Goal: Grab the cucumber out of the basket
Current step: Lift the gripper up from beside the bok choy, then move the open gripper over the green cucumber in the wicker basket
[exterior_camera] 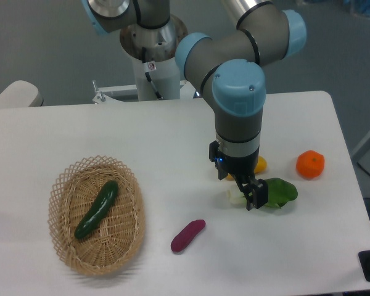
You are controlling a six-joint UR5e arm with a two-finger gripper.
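lying diagonal in basket (61,237): cucumber (97,209); pincer (251,196) well apart.

A wicker basket (68,253) sits on the white table (172,135), and everything else can be placed from it; inside it a dark green cucumber (97,209) lies slantwise, its upper end toward the basket's far right rim, its lower end toward the near left rim. Just right of the basket, on the bare table, lies a short purple vegetable (187,235), apart from the rim; farther right the gripper (251,196) hangs well above the table, well away from the basket, its fingers seen against a leafy green (280,192) with a white stem; whether its fingers are parted is unclear. Behind the wrist peeks something yellow (260,164); farthest right sits an orange (310,164).
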